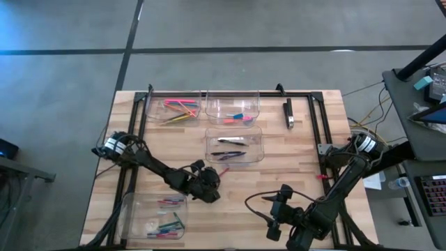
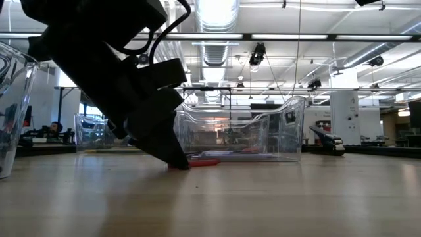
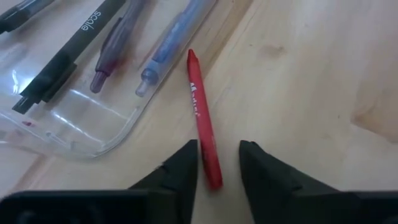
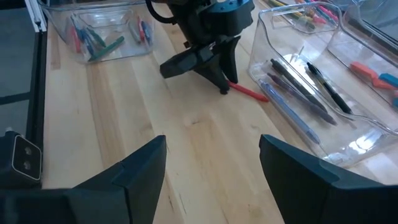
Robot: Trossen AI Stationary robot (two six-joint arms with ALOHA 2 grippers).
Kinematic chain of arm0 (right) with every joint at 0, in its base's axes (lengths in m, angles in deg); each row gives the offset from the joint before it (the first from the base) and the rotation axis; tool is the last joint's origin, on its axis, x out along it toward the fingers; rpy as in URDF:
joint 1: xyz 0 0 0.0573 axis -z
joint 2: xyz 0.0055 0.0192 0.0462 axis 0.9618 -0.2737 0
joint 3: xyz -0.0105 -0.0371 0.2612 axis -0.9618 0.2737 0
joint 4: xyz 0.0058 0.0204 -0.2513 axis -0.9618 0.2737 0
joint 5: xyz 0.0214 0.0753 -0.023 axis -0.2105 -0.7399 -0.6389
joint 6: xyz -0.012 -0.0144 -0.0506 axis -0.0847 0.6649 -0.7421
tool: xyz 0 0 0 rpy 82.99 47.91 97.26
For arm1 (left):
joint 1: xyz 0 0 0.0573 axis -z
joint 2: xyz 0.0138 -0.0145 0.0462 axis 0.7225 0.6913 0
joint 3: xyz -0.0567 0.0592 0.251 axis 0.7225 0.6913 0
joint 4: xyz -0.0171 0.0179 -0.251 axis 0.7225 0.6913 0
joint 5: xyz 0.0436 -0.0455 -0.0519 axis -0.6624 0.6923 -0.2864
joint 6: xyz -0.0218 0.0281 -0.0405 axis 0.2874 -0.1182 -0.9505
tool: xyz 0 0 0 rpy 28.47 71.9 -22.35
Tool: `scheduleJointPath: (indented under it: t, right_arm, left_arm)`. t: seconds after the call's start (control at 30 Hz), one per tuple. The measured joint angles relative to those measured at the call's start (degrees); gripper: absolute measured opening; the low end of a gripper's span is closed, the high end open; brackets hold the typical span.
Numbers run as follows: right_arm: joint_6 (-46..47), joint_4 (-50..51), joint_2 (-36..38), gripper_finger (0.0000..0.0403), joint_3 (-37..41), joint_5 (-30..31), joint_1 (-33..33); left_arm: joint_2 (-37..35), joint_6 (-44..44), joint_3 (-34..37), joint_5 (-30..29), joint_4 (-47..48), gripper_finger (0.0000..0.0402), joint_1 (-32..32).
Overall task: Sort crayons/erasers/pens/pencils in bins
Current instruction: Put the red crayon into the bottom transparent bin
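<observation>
A red crayon (image 3: 203, 118) lies flat on the wooden table beside the near wall of the clear bin of pens (image 1: 235, 146). My left gripper (image 3: 217, 168) has come down over the crayon's near end, open, one finger on each side, tips at the tabletop (image 2: 177, 162). The right wrist view shows the crayon (image 4: 250, 92) sticking out from under it. My right gripper (image 4: 211, 162) hangs open above the table's near right part (image 1: 270, 217), holding nothing. Other bins hold pencils (image 1: 180, 109), erasers (image 1: 235, 115) and crayons (image 1: 164, 219). My left gripper straddles the crayon's near end (image 3: 212, 171), slanting down from the table's near left. The crayon lies close against one finger (image 3: 185, 168), and a gap shows to the other finger (image 3: 261, 174). Whether that finger touches the crayon I cannot tell. The crayon rests flat on the table.
A black oblong block (image 1: 288, 113) lies at the far right of the table. The black frame rails (image 1: 317, 122) run along the table's sides and far edge. Bare wood (image 1: 279, 174) lies between the pen bin and my right arm.
</observation>
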Motion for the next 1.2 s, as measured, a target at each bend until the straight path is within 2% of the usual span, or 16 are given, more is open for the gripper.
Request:
scheduleJointPath:
  t: [0.3, 0.6, 0.7, 0.8, 1.0, 1.2]
  right_arm:
    - [0.0, 0.0, 0.0, 0.0244, 0.0, 0.0, 0.0]
    - [0.0, 0.0, 0.0, 0.0244, 0.0, 0.0, 0.0]
    - [0.0, 0.0, 0.0, 0.0244, 0.0, 0.0, 0.0]
    - [0.0, 0.0, 0.0, 0.0244, 0.0, 0.0, 0.0]
    - [0.0, 0.1, 0.0, 0.0244, -0.1, 0.0, 0.0]
    - [0.0, 0.1, 0.0, 0.0244, -0.1, -0.1, -0.2]
  left_arm:
    - [-0.1, 0.3, 0.1, 0.4, 0.1, 0.0017, -0.1]
    - [-1.6, 2.7, 0.1, 3.5, -0.4, 0.0004, 0.5]
    - [-4.9, 5.0, 0.1, 4.0, -0.5, 0.0003, 1.4]
    - [-8.7, 7.6, 0.3, 7.8, 1.2, 0.0002, 2.4]
    - [-16.9, 12.1, 0.2, 6.3, 2.8, 0.0002, 3.8]
    - [-26.9, 12.1, 0.0, 6.2, 13.4, 0.0002, 7.3]
